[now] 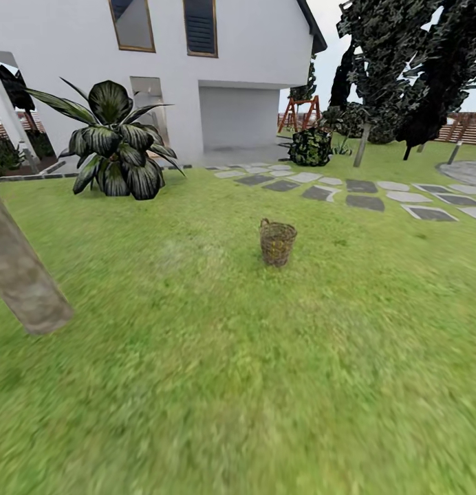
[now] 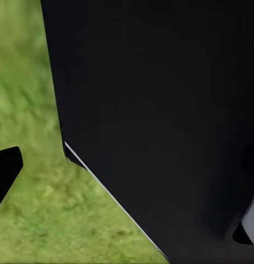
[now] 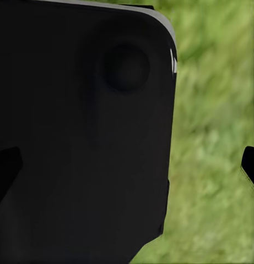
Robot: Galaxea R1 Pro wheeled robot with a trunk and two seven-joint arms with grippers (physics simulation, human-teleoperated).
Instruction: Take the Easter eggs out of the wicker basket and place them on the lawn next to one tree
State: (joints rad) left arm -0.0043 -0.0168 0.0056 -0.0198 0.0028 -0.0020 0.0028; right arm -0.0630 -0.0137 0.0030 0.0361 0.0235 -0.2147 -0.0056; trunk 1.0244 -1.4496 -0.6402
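Head view: wicker basket (image 1: 277, 242) upright, mouth skyward

Wicker basket (image 1: 277, 242) contents too small to tell

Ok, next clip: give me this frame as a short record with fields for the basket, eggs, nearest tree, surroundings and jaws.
basket: wicker basket upright on the lawn, ahead of the robot
eggs: cannot tell; basket interior too small to read
nearest tree: leaning pale trunk at the left, apart from the basket
surroundings: white house, broad-leaved plant, stepping stones
jaws: dark tips at the wrist view edges over grass; state unclear
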